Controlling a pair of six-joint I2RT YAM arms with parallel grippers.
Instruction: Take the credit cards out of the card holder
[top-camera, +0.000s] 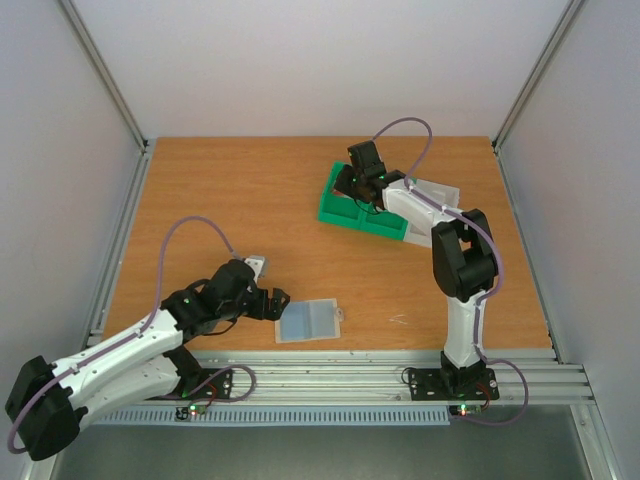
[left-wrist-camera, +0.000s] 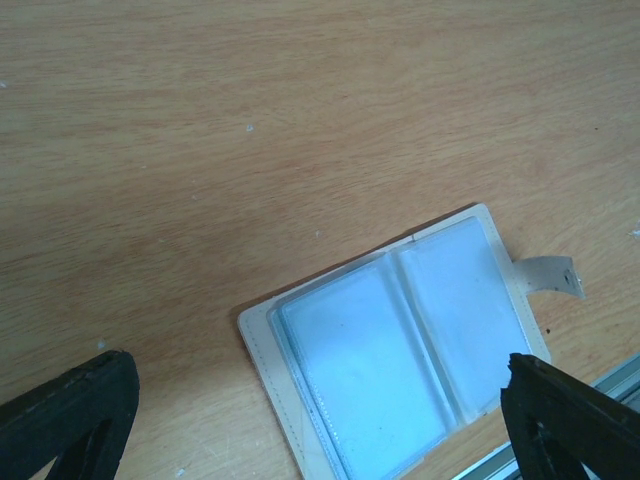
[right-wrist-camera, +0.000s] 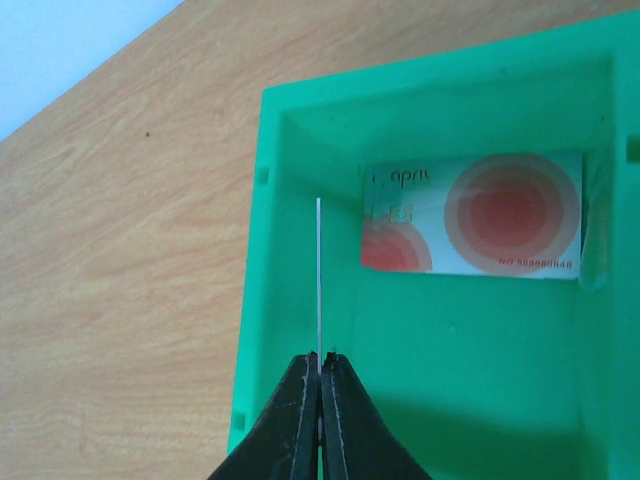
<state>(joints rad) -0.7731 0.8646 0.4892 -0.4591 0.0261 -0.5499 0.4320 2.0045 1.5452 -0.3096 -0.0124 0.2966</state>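
Translucent grey-blue plastic card holder (top-camera: 308, 321) lies on the wooden table (top-camera: 250, 200) beside my spread left claw (top-camera: 278, 303). My right claw (right-wrist-camera: 320, 365) pinches 1 thin card (right-wrist-camera: 318, 280) edge-on over the green plastic bin (right-wrist-camera: 255, 250), which holds 1 red-circled card (right-wrist-camera: 480, 215).

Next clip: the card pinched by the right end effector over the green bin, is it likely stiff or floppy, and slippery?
Probably stiff: the card stands edge-on as a straight line from the shut right end effector, without sagging. Likely light, being so thin. Held only by one edge, it may pivot or slip.
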